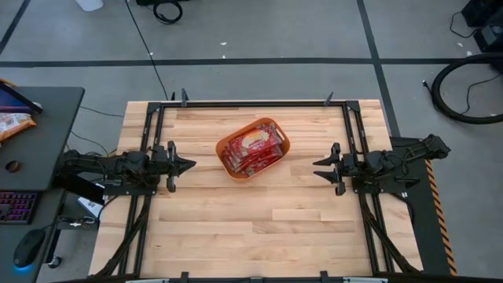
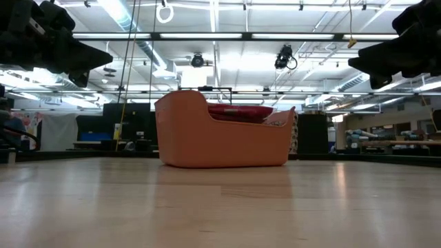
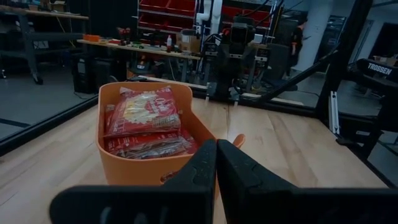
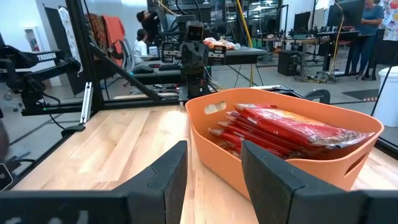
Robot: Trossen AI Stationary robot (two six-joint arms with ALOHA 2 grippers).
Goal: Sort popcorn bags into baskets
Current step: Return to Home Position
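the popcorn bags (image 1: 253, 149) lie piled in the orange basket (image 1: 286, 143), so sorting looks finished. the left gripper (image 1: 189, 165) is clenched on nothing and the right gripper (image 1: 317, 167) is released. both sit parked at the table's sides.

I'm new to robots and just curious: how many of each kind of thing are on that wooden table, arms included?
Robot arms: 2, one ending in the left pincer, one in the right pincer.
Orange tub: 1.
Red packets: at least 3 show, stacked in the tub and too overlapped to count exactly.
Total: at least 6.
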